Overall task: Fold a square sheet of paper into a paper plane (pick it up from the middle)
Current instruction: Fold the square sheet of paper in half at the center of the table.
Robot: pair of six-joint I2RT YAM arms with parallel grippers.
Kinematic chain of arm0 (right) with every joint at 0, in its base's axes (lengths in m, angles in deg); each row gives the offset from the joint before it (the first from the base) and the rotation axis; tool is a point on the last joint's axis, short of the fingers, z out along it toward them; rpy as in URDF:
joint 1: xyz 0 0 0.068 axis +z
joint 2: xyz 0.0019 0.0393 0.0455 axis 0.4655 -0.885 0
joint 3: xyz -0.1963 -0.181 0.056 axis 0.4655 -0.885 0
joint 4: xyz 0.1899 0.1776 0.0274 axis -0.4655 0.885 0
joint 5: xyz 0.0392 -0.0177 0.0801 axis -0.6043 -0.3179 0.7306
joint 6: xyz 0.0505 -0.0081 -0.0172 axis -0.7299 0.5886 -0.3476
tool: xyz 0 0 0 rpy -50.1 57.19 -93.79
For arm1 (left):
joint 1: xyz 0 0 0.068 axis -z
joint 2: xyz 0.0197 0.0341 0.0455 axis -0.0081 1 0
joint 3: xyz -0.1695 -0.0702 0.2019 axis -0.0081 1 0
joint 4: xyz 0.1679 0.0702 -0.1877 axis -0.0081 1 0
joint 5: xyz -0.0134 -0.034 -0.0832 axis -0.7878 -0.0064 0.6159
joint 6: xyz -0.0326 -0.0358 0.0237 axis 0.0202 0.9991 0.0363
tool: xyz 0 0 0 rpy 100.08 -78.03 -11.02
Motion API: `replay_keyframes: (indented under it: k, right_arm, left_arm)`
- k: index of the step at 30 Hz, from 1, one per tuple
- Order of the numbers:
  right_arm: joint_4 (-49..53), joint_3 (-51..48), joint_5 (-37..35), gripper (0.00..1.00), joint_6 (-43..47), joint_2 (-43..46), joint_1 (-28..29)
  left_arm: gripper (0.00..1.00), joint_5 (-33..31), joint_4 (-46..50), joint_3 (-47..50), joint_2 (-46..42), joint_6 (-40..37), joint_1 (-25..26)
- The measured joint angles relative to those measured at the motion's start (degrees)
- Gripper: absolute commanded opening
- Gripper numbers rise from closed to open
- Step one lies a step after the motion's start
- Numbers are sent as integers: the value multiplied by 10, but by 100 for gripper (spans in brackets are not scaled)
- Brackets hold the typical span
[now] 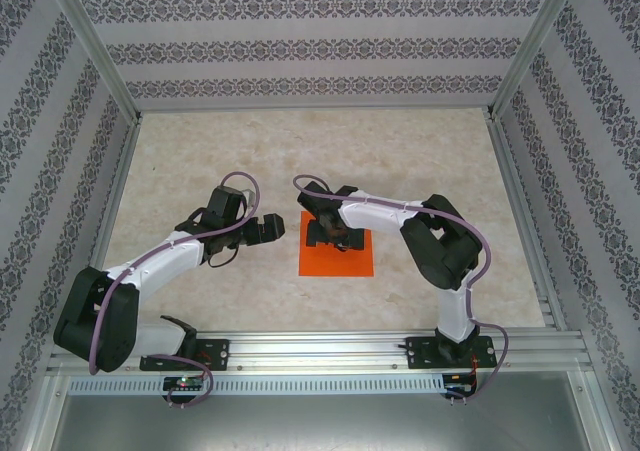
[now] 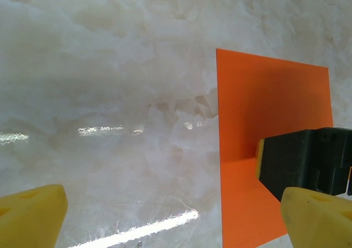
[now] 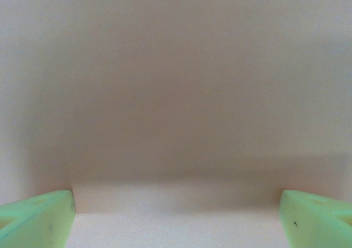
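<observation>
1. The right gripper (image 1: 330, 233) has its jaws wide, the green fingers (image 3: 36, 218) standing far apart in its wrist view. It is low over the square sheet of paper (image 1: 340, 261), about over the sheet's middle in the top view. I cannot tell whether the tips touch the paper, and nothing is pinched between them.
2. The left gripper (image 1: 268, 228) is also spread wide and holds nothing. It is near the sheet's 9 o'clock edge but apart from it.
3. The sheet lies flat on the marbled table (image 1: 200, 151) between the two arms. It looks like a plain square with no fold or lifted corner.
4. Judged from this, the task is at its very start. The pick-up from the middle is being set up, and every fold of the plane is yet to be made.
</observation>
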State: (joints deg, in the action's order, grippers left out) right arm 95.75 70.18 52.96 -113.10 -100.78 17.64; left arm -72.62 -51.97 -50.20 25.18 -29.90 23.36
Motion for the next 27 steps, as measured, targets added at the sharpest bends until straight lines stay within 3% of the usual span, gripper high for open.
replay_keyframes:
  k: [10, 16, 27]
  right_arm:
    - [2, 8, -17, 91, 0, -6, 11]
    - [11, 19, -19, 85, 4, -10, 11]
    - [28, 23, -19, 53, 35, -2, 15]
  left_arm:
    - [100, 2, 0, 0, 0, 0, 0]
    - [100, 4, 0, 0, 0, 0, 0]
    - [100, 5, 0, 0, 0, 0, 0]
